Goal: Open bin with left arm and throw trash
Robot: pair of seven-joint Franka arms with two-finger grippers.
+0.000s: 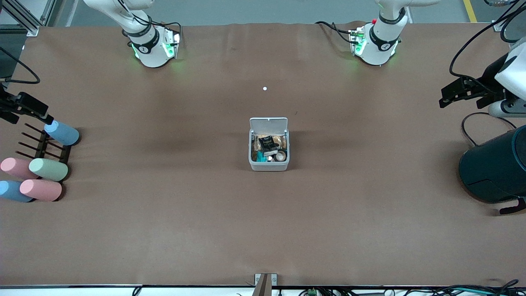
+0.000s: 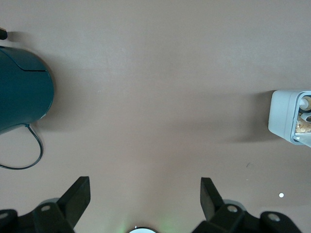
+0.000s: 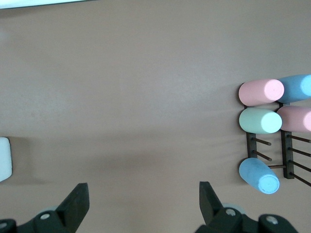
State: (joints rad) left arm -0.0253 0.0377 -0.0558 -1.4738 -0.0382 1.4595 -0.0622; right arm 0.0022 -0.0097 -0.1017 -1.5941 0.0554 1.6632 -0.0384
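Observation:
The white box [image 1: 269, 163] stands open at the table's middle. Inside lie a black packet [image 1: 267, 142], a black roll with a beige centre [image 1: 280, 156] and a small white piece [image 1: 270, 158], among other scraps. The box's corner also shows in the left wrist view [image 2: 284, 116] and its edge in the right wrist view [image 3: 4, 158]. My left gripper [image 1: 444, 98] [image 2: 144, 189] is open and empty, up at the left arm's end of the table. My right gripper [image 1: 31, 113] [image 3: 143, 191] is open and empty at the right arm's end.
A large dark teal bin [image 1: 493, 168] [image 2: 22, 92] lies at the left arm's end with a black cable. A rack [image 1: 45, 144] with several pastel cups [image 3: 260, 120] sits at the right arm's end. A tiny white dot [image 1: 264, 88] lies between the box and the bases.

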